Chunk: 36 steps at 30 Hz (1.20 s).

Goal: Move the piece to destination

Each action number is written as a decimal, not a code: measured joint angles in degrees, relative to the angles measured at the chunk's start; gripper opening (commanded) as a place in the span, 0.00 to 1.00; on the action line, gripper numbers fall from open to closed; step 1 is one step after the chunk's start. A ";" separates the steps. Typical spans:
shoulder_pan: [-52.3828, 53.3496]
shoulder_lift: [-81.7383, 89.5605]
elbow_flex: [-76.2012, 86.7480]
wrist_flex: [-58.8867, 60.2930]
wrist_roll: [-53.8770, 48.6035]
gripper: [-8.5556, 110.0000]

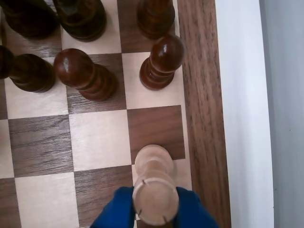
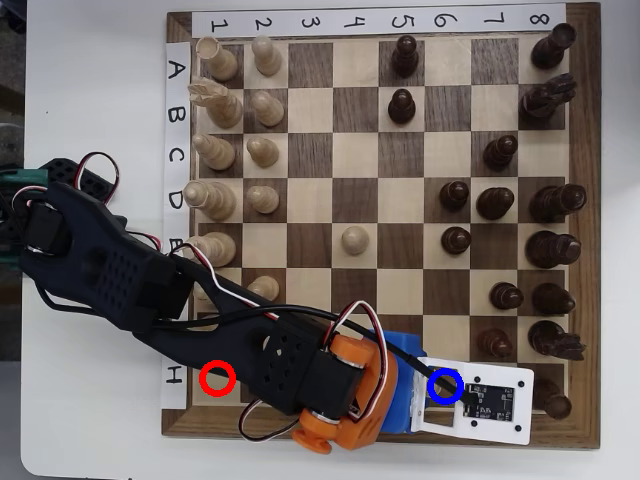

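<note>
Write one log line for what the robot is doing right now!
gripper: shut on piece | place: board's edge column, by blue ring | dark pawns ahead

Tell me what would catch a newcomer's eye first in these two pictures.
In the wrist view, a pale chess piece fills the bottom centre, clamped between the blue fingers of the tool, with dark pawns just beyond it. In the overhead view, the black arm lies across the chessboard along its lower edge, with a blue ring at its tip and a red ring near the board's lower left corner.
</note>
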 measured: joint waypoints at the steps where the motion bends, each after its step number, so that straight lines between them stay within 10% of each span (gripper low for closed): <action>1: 0.00 0.00 0.00 -0.26 0.00 0.07; 36: -0.18 0.00 0.00 -4.83 0.26 0.27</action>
